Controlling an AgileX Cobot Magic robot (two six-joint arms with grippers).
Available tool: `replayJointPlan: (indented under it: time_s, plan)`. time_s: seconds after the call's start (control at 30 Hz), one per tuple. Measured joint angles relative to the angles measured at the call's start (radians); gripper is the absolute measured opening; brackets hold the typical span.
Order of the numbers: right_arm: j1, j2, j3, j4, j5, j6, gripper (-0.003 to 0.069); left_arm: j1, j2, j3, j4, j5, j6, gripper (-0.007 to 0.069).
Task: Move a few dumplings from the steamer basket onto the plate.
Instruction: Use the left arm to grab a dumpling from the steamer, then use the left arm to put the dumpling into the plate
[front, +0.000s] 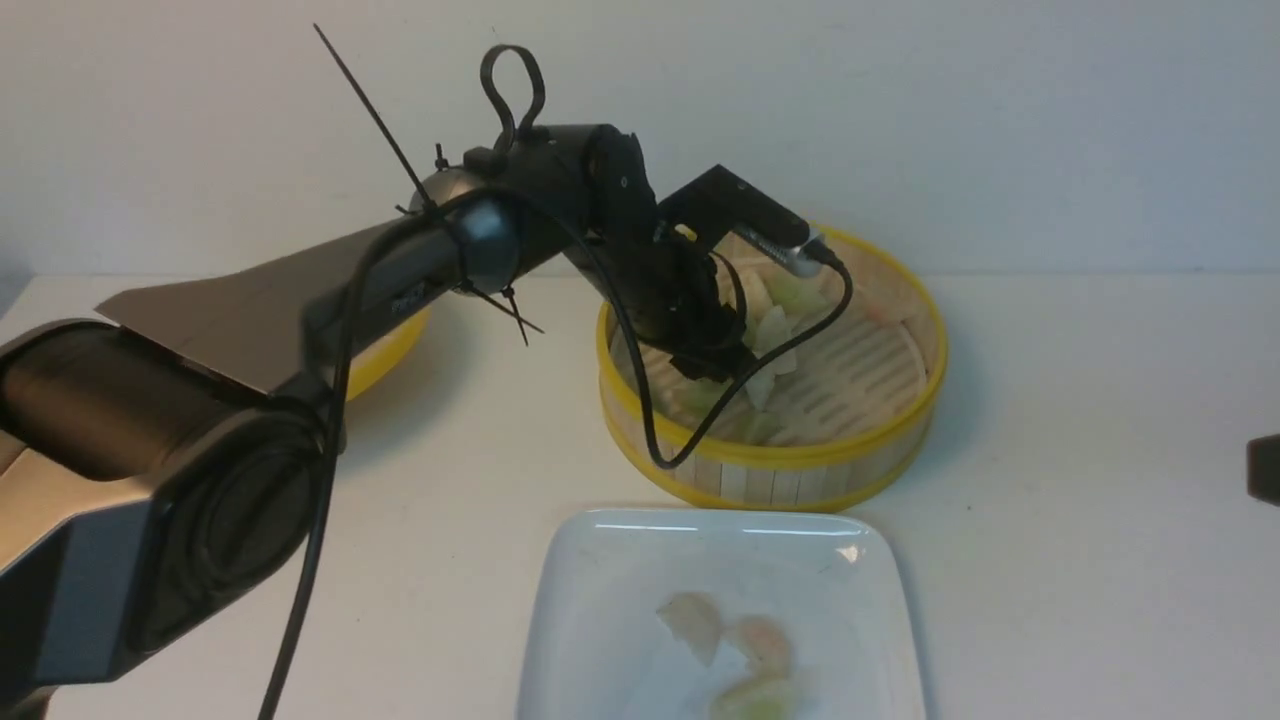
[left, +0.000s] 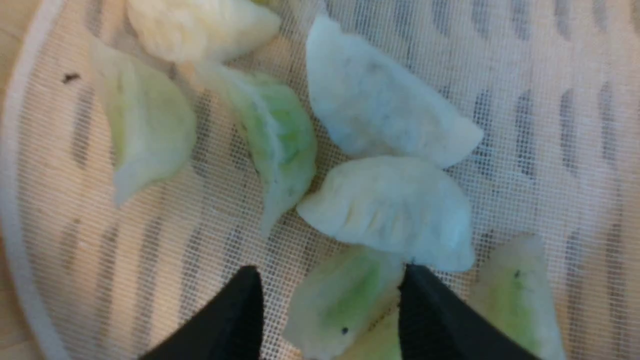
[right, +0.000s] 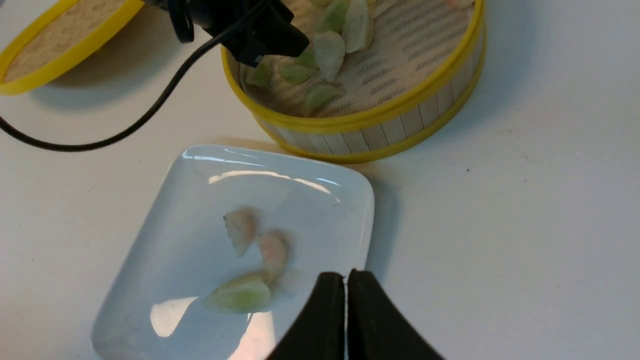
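Observation:
The steamer basket (front: 780, 462) stands at the back middle of the table with several dumplings (left: 395, 210) on its mesh floor. My left gripper (left: 332, 280) is down inside it, open, its black fingertips (left: 247, 300) on either side of a pale green dumpling (left: 335, 305) lying on the mesh. In the front view the left gripper (front: 715, 362) sits over the basket's left half. The white plate (front: 600, 570) lies in front of the basket and carries three dumplings (right: 272, 252). My right gripper (right: 346, 275) hovers shut and empty off to the right of the plate.
A shallow yellow-rimmed lid (right: 55, 45) lies left of the basket, partly hidden behind the left arm (front: 300, 310). A black cable (front: 650, 430) hangs from the left wrist over the basket's front rim. White tabletop (front: 1080, 420) stretches to the right.

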Motion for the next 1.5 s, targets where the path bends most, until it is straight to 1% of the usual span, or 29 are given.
replayJointPlan:
  time_s: [0.07,0.17,0.3,0.33,0.37,0.4,0.6,0.8,0.9,0.97,1.0,1.1,1.2,1.3,1.4,1.5]
  plan:
    - [0.000,0.000,0.000,0.000,0.000,0.000,-0.0001,0.000,0.014,0.000,0.000,-0.003,-0.031,0.0368]
    - [0.000,0.000,0.000,0.000,0.000,0.000,-0.0001,0.000,0.025,0.000,0.001,-0.013,-0.062,0.0356]
    - [0.000,0.000,0.000,0.000,0.000,0.000,-0.0001,0.000,0.027,0.000,0.007,-0.012,-0.075,0.0271]
    - [0.000,0.000,0.000,0.000,0.000,0.000,-0.0001,0.000,0.027,0.000,0.007,-0.008,-0.076,0.0203]
    - [0.000,0.000,0.000,0.000,0.000,0.000,-0.0001,0.000,0.026,0.000,0.006,-0.006,-0.076,0.0169]
    - [0.000,0.000,0.000,0.000,0.000,0.000,-0.0001,0.000,0.023,0.000,0.006,-0.005,-0.076,0.0151]
    - [0.000,0.000,0.000,0.001,0.000,0.000,-0.0001,0.003,-0.006,0.003,0.018,0.022,-0.087,0.0149]
    - [0.000,0.000,0.000,0.002,0.000,0.000,-0.0001,0.042,-0.153,0.003,0.019,0.099,-0.126,0.0141]
    - [0.000,0.000,0.000,0.002,0.000,0.000,-0.0001,0.067,-0.252,0.003,0.019,0.167,-0.141,0.0141]
    - [0.000,0.000,0.000,0.002,0.000,0.000,-0.0001,0.077,-0.317,0.003,0.023,0.254,-0.148,0.0141]
    - [0.000,0.000,0.000,0.003,0.000,0.000,-0.0001,0.077,-0.332,0.003,0.023,0.271,-0.148,0.0141]
    - [0.000,0.000,0.000,0.003,0.000,-0.004,-0.0001,0.078,-0.397,0.003,0.021,0.412,-0.148,0.0141]
    - [0.000,0.000,0.000,0.003,0.000,-0.011,-0.0001,0.077,-0.432,0.012,0.018,0.443,-0.154,0.0141]
    - [0.000,0.000,0.000,0.004,0.000,-0.014,-0.0001,0.077,-0.459,0.052,0.017,0.443,-0.180,0.0141]
    - [0.000,0.000,0.000,0.004,0.000,-0.017,-0.0001,0.076,-0.503,0.170,-0.015,0.443,-0.206,0.0141]
    - [0.000,0.000,0.000,0.004,0.000,-0.018,-0.0001,0.062,-0.524,0.299,-0.046,0.443,-0.205,0.0141]
